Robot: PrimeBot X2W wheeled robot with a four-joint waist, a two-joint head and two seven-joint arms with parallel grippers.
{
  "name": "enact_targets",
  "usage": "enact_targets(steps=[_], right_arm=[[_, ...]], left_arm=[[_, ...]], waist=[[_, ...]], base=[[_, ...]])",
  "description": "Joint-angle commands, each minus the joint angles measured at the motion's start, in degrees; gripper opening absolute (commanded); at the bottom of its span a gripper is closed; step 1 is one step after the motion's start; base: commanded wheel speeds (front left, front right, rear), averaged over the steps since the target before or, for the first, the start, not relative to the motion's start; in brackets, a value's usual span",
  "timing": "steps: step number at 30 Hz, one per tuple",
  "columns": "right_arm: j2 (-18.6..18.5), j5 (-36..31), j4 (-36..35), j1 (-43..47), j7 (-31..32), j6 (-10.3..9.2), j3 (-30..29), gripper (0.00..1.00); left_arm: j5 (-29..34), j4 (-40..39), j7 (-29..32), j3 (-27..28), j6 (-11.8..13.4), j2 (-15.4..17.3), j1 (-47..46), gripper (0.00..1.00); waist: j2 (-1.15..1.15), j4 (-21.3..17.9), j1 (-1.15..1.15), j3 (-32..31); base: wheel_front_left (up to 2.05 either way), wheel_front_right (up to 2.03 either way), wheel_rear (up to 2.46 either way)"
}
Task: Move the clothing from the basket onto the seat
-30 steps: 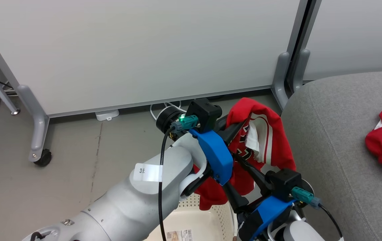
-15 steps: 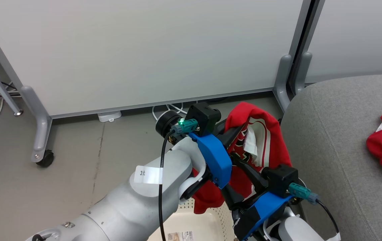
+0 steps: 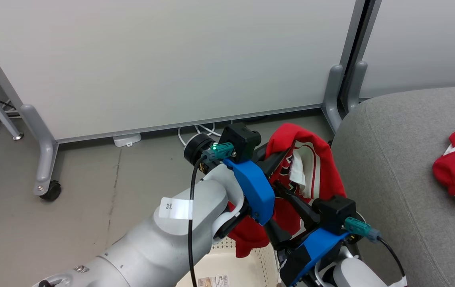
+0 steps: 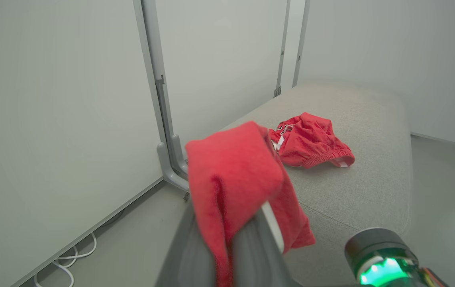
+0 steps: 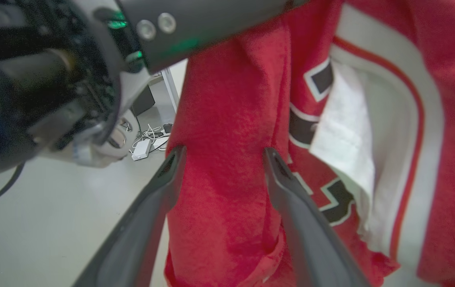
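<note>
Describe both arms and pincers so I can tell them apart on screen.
Left arm: pale grey, white label, blue bracket, black camera block, teal plug, black cable. Right arm has the same blue, black and teal parts. Left pincer and right pincer: two long dark fingers each.

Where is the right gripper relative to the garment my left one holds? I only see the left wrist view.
Observer: The right gripper is open, its fingers on either side of a hanging fold of the red garment.
Operator: Is the basket below?
Observer: Yes, the garment's lower end hangs over the basket, by the head view.
Operator: Any markings?
Observer: Black-and-white lettering and a white tag face the right wrist camera.
</note>
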Motion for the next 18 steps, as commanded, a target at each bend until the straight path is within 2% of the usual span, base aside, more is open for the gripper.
enact_targets(steps=[1,13,18], right_arm=[[-0.1,-0.4,0.3,0.3,-0.4,0.02,-0.5,1.00],[-0.1,-1.0,5.0,-5.0,-2.0,0.03,-1.6,1.00],[-0.1,0.3,6.7,-6.8,-0.7,0.03,0.7,1.00]], left_arm=[[-0.1,-0.2,-0.3,-0.1,-0.1,0.0,0.7,0.00],[-0.7,-1.6,-0.3,-1.0,-0.1,0.0,0.9,0.00],[-1.0,-1.6,-0.3,-1.4,-0.1,0.0,0.9,0.00]], waist=[[0.00,0.0,0.00,0.0],[0.00,0.3,0.00,0.6],[0.00,0.3,0.00,0.7]], base=[[0.00,0.00,0.00],[0.00,0.00,0.00],[0.00,0.00,0.00]])
